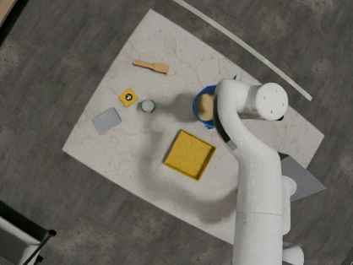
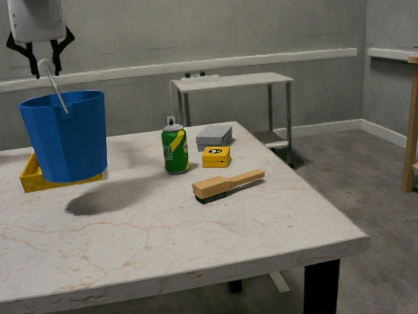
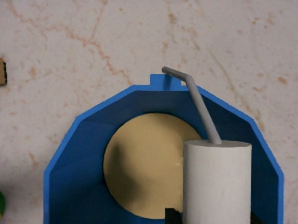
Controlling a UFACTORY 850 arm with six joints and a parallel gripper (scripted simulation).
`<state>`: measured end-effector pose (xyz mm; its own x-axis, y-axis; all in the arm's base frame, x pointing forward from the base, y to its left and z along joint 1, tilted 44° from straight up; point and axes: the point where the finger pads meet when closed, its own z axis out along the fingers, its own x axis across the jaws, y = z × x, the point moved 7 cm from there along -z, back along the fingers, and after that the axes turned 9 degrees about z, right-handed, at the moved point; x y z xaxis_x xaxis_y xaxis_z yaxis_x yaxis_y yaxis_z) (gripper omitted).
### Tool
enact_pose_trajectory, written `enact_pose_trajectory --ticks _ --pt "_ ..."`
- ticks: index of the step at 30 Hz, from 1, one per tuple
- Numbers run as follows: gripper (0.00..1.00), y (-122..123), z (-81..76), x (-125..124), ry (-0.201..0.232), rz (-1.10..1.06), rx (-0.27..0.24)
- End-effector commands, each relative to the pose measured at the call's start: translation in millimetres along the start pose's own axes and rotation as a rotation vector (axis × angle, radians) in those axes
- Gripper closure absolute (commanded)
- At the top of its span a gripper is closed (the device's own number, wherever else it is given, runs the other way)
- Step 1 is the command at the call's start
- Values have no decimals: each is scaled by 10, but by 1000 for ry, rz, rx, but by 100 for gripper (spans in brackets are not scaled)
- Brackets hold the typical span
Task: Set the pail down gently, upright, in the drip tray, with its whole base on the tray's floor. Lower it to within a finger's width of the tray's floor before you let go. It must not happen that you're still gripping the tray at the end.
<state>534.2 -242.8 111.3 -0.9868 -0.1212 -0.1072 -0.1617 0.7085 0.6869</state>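
Note:
The blue pail [image 2: 64, 135] hangs upright in the air from its grey wire handle, whose white grip [image 3: 216, 182] sits between my fingers. My gripper [image 2: 44, 60] is shut on that handle grip, high at the left of the exterior view. In the top view the pail [image 1: 205, 107] shows under my arm, up and to the right of the yellow drip tray [image 1: 190, 154], apart from it. The wrist view looks down into the pail [image 3: 150, 170], with its tan floor and the marble table below. In the exterior view the tray [image 2: 35, 179] peeks out behind the pail.
A green can [image 1: 148, 105], a yellow box [image 1: 128, 97], a grey block [image 1: 106, 120] and a wooden brush [image 1: 151, 66] lie on the table to the left of the pail. A grey plate [image 1: 301, 177] lies at the table's right edge by my arm's base.

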Motion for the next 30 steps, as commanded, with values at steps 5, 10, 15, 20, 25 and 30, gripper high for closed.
enact_pose_trajectory --ticks 5,10,15,20,25,30 --pt "100 211 -11 41 -2 -1 1" --pt "100 350 -11 71 -2 -1 1" --pt "100 438 -11 90 -2 -1 1" --pt "100 592 -11 124 -2 -1 1" --pt "100 755 -10 159 -2 -1 1" --pt "100 855 -10 181 -2 -1 1"
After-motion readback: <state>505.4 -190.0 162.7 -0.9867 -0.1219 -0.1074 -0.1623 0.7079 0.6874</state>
